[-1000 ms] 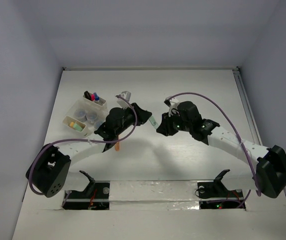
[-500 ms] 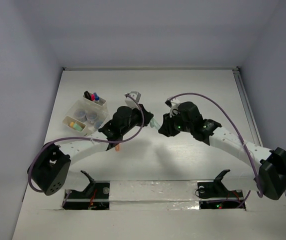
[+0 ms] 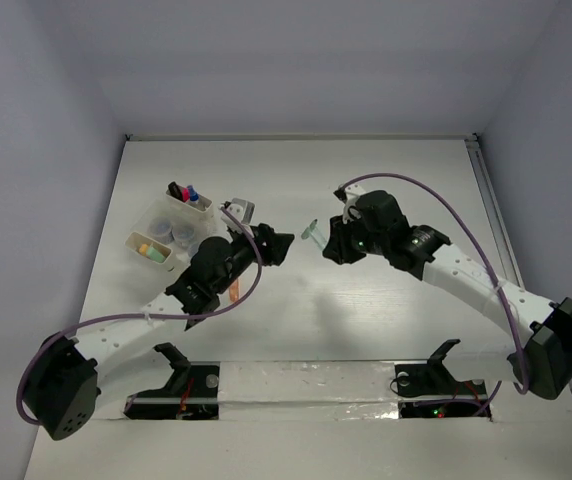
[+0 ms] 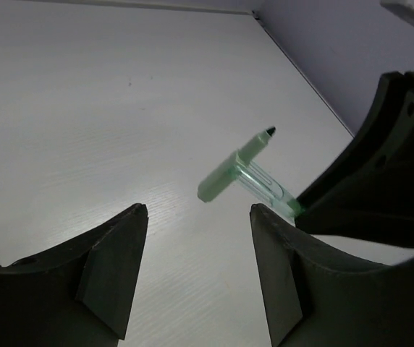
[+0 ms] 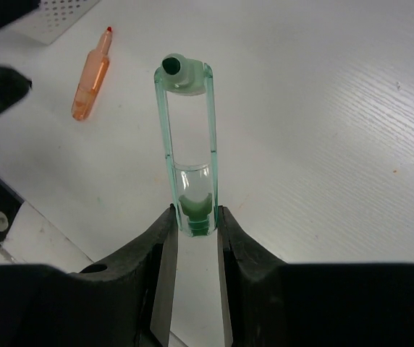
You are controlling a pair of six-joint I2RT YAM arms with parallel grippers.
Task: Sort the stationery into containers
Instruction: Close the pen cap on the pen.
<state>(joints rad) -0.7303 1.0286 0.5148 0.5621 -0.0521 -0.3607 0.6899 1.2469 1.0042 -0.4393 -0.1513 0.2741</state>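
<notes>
Right pincer (image 5: pixel 192 217), mine, is clamped on the tail end of the pale green marker (image 5: pixel 189 144), held clear of the worktop (image 5: pixel 323 108) with its tip pointing to the back. My left pincer (image 4: pixel 196 213) stands apart and empty; the marker hangs just beyond its spread fingers, not touching them. Progress, as I judge it: the bins (image 3: pixel 156 215) at far left hold several pens, jars and stubby pieces. The green marker and an orange marker (image 5: pixel 91 76) lying on the worktop remain unsorted.

White arms (image 3: pixel 466 278), black fingers (image 4: pixel 113 267), purple cables (image 3: pixel 386 177)
</notes>
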